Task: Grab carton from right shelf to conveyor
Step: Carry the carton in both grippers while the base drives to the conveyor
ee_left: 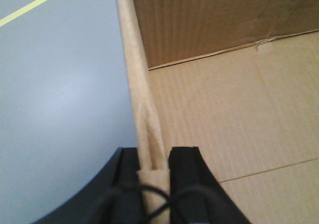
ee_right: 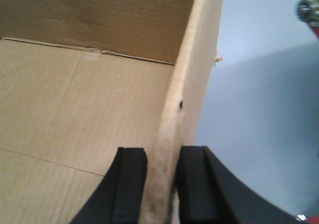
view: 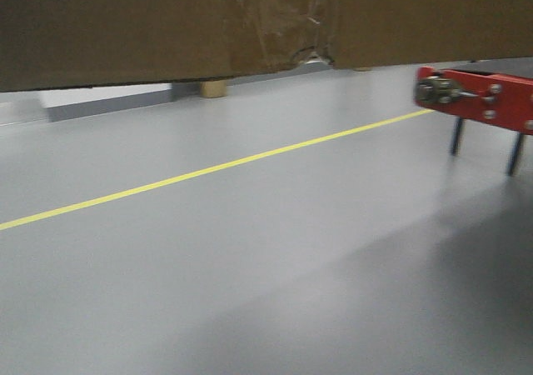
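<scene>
Carton [ee_left: 224, 109] first: where is it? asks the listener.

The describer answers: It is held up between both arms, right in front of the robot. It is a plain brown corrugated box with its top open, and each wrist camera looks down into it.

Listener: What are the grippers doing?

Describer: The left gripper [ee_left: 153, 176] is clamped on the top edge of the carton's left wall. Its two black fingers [ee_left: 183, 174] are pressed against either side of the cardboard, and the edge is pinched and creased between them. The right gripper [ee_right: 162, 181] grips the right wall the same way, with its jaws closed to the thickness of the board. Past each grip, the inner wall and the ribbed bottom panel of the box are visible.

Listener: And beyond the box?

Describer: In the front view the carton's face fills the top of the frame. Clear tape [view: 275, 17] runs down it to a small torn notch [view: 312, 57] at the bottom edge. Smooth grey floor [view: 250, 267] shows beneath that edge. A yellow line [view: 208, 171] crosses the floor on a slant. To the right stands a red metal bracket [view: 479, 96] with bolts, on thin dark legs [view: 456, 136]. Farther back, a small pale block [view: 213, 87] sits on the floor, just under the carton's edge.
</scene>
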Motion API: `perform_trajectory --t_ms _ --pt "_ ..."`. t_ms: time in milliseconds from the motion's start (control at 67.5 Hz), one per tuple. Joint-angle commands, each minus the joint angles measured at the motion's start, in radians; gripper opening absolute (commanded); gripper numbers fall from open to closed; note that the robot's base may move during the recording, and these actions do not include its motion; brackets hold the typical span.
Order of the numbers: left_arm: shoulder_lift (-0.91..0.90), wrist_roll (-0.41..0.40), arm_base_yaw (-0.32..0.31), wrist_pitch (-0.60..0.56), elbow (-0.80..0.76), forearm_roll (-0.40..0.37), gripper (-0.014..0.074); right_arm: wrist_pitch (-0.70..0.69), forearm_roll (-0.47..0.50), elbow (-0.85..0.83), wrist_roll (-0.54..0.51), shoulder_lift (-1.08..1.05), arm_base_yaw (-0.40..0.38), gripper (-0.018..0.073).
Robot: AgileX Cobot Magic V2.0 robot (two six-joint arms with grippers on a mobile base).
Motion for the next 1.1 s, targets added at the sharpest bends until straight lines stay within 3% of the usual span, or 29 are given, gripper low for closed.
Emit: perform_trajectory --t_ms 0,504,1082 --pt "-0.003 0.009 -0.011 -0.04 -0.004 -0.047 -0.0018 -0.094 0.046 -0.008 -0.01 -0.011 0.009 -0.0066" --pt "-0.003 0.009 -0.011 -0.04 -0.004 -0.04 -0.0018 -0.096 0.046 -0.008 -0.01 -0.011 0.009 -0.0066" --pt "-0.003 0.009 -0.011 -0.04 -0.004 0.116 -0.0018 -0.096 0.046 -0.008 -0.01 -0.011 0.009 -0.0066"
